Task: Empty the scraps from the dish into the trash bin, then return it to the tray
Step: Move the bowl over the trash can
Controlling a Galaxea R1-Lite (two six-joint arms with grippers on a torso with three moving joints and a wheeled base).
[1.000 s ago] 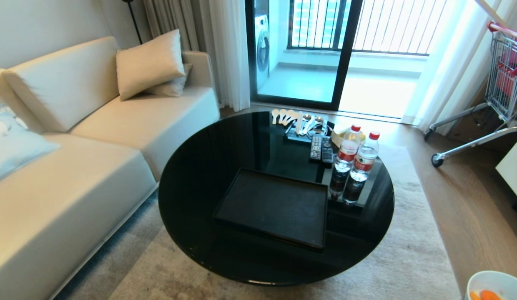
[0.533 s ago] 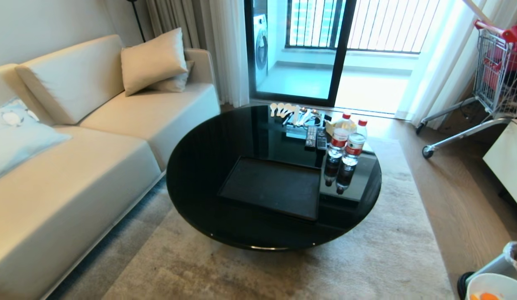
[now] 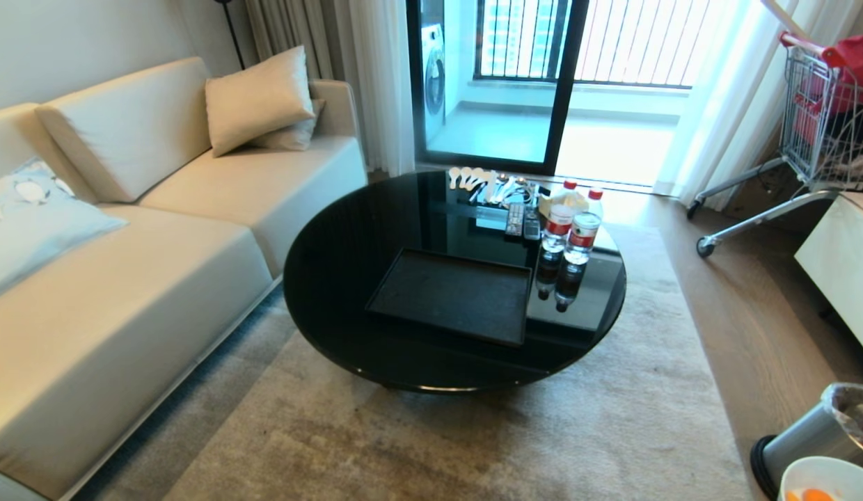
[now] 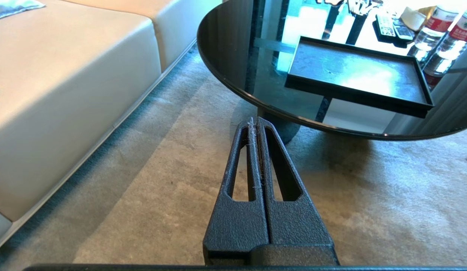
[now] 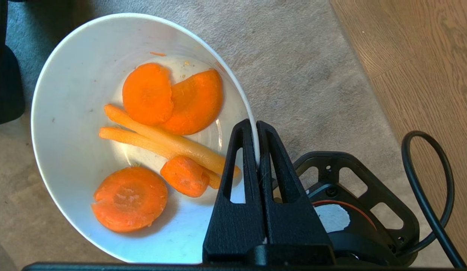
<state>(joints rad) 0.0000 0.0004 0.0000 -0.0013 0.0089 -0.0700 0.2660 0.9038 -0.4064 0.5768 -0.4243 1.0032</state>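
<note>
- The dish (image 5: 116, 139) hangs at the near right corner of the scene, over the rug (image 3: 417, 445), off the worktop (image 3: 348, 264). It is carried roughly level, likely so that nothing spills on the way.
- The scraps (image 5: 158, 143) lie inside it: orange carrot slices and a couple of long strips, none tipped out yet.
- The right gripper (image 5: 258, 130) is pinched shut on the dish's rim, one finger inside the wall and one outside. A rim pinch leaves the mouth free for pouring.
- The trash bin (image 3: 814, 431) stands on the wooden floor just beyond the dish, its liner bag open at the top. The dish is beside it rather than above it, so it looks to be still on its way to the bin.
- The tray (image 3: 451, 296) lies bare on the round black worktop, well apart to the left and farther off, ready to take the dish afterwards.
- Water bottles (image 3: 571, 233) and remotes (image 3: 522, 221) sit beyond the tray, clear of it.
- The left gripper (image 4: 255, 126) is closed on nothing, held level above the worktop's height, back from its near edge, beside the sofa (image 3: 125, 243).
</note>
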